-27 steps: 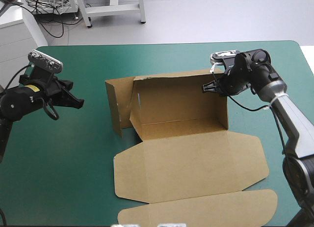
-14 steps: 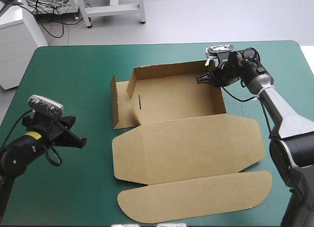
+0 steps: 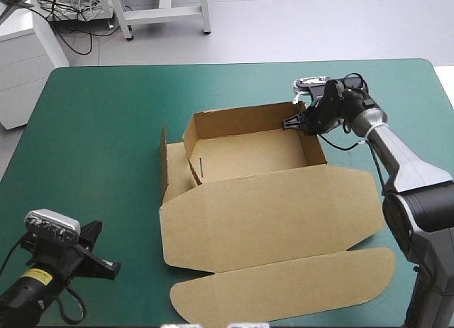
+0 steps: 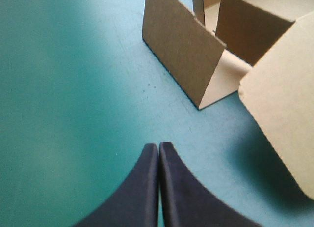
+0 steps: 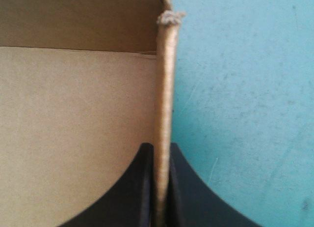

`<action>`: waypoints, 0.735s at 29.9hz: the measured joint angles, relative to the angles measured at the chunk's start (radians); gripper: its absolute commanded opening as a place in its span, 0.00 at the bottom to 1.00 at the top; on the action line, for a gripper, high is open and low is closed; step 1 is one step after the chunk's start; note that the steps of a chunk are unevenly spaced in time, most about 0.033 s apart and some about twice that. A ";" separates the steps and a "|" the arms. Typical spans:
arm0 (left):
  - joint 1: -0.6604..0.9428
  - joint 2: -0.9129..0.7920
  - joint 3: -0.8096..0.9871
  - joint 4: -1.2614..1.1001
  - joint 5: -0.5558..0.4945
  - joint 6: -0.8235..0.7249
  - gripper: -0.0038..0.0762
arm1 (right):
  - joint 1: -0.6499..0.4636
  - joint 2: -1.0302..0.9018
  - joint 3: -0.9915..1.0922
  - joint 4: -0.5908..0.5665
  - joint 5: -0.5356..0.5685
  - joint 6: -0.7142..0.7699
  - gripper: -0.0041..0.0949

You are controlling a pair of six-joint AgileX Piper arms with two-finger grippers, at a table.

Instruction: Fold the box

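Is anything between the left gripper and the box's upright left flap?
Nothing visible. Only bare teal-green table cover lies between the shut left gripper and the upright left flap of the brown cardboard box. The right gripper is shut on the box's right wall.

Box (image 3: 269,214): brown board, matt, papery face; its cut edge (image 5: 164,89) is rough, fibres fraying at the corner. Cover (image 3: 106,143): teal-green sheet, smooth, faint sheen, fine scratches and specks. Left gripper (image 4: 158,147) fingers (image 4: 142,192): black, smooth, matt.
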 measured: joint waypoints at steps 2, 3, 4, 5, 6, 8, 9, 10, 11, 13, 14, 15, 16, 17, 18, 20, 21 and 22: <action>-0.045 -0.030 0.029 0.064 0.012 -0.055 0.04 | 0.000 0.000 0.000 0.000 0.000 -0.001 0.03; -0.067 -0.039 0.040 0.092 0.014 -0.083 0.04 | 0.000 0.000 0.000 0.000 0.000 -0.001 0.04; -0.095 -0.049 0.046 0.128 0.016 -0.105 0.04 | 0.000 0.000 0.000 0.000 0.000 -0.001 0.05; -0.124 -0.058 0.051 0.167 0.017 -0.143 0.04 | 0.000 0.000 0.000 0.000 0.001 -0.002 0.08; -0.151 -0.066 0.053 0.209 0.020 -0.170 0.04 | 0.000 0.000 0.000 0.000 0.002 -0.005 0.12; -0.199 -0.080 0.054 0.295 0.032 -0.242 0.04 | 0.000 0.000 0.000 0.000 0.002 -0.014 0.20; -0.214 -0.085 0.054 0.329 0.040 -0.270 0.04 | 0.000 0.000 0.000 0.000 0.007 -0.017 0.27; -0.230 -0.090 0.054 0.365 0.052 -0.297 0.04 | 0.000 0.006 0.000 0.000 0.031 -0.021 0.31; -0.242 -0.093 0.054 0.394 0.065 -0.322 0.04 | 0.001 0.012 0.000 0.000 0.060 -0.024 0.36; -0.253 -0.094 0.054 0.425 0.084 -0.352 0.04 | 0.005 0.028 -0.006 0.000 0.113 -0.032 0.44; -0.256 -0.095 0.054 0.433 0.088 -0.357 0.04 | 0.005 0.032 -0.017 0.000 0.126 -0.033 0.45; -0.258 -0.095 0.054 0.438 0.089 -0.361 0.04 | 0.006 0.033 -0.035 0.000 0.141 -0.034 0.46; -0.258 -0.095 0.054 0.439 0.089 -0.364 0.04 | 0.006 0.033 -0.057 -0.006 0.166 -0.035 0.46; -0.258 -0.095 0.054 0.441 0.089 -0.366 0.04 | 0.006 0.033 -0.084 -0.012 0.182 -0.035 0.46; -0.258 -0.095 0.054 0.442 0.089 -0.368 0.04 | 0.006 0.033 -0.114 -0.022 0.204 -0.036 0.46; -0.258 -0.095 0.054 0.443 0.089 -0.370 0.04 | 0.007 0.033 -0.171 -0.049 0.246 -0.037 0.46; -0.258 -0.095 0.054 0.443 0.089 -0.370 0.04 | 0.007 0.033 -0.195 -0.063 0.255 -0.033 0.46; -0.258 -0.095 0.054 0.444 0.089 -0.370 0.04 | 0.007 0.028 -0.226 -0.072 0.262 -0.023 0.46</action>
